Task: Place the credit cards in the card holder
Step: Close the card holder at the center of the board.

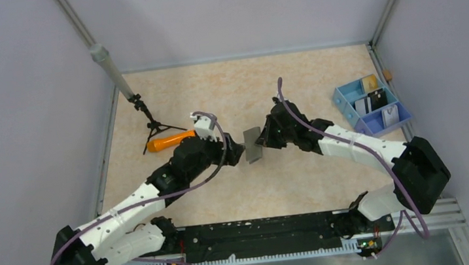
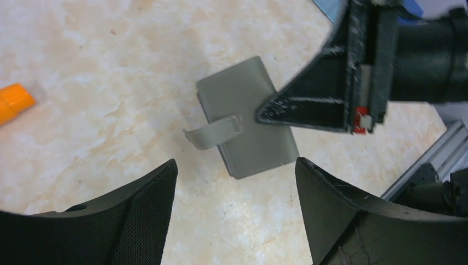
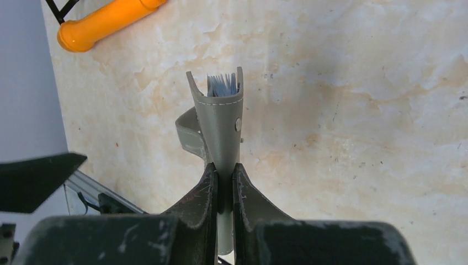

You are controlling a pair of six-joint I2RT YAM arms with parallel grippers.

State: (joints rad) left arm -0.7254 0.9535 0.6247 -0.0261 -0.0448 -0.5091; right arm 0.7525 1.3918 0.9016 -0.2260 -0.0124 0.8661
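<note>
We find the grey card holder [image 1: 253, 145] near the middle of the table, pinched on one edge by the right gripper [image 1: 266, 134], which reaches it from about 2 o'clock in the top view. The left gripper [image 1: 237, 152] sits just beside it at about 8 o'clock, its jaws spread wide and holding nothing. From the right wrist, the fingers [image 3: 208, 185] are clamped narrow on the holder's near end. The holder stands edge-on, pointing to 12 o'clock, with its light blue lining [image 3: 222, 84] showing at the far opening and a small snap stud [image 3: 238, 125] on its side. The left wrist view shows the holder's broad grey face, and its strap flap [image 2: 212, 132] hanging loose toward 9 o'clock. There the holder lies between and beyond the two parted dark fingers, and the right gripper's tip touches it at 3 o'clock. Only the top view takes in the credit cards [image 1: 389, 117], standing in a blue and lilac compartment tray [image 1: 345, 104] well apart at 3 o'clock; their print is too small to read. An orange carrot-shaped stick [image 1: 170, 140] lies at 9 o'clock, beside a small black tripod [image 1: 154, 125].
</note>
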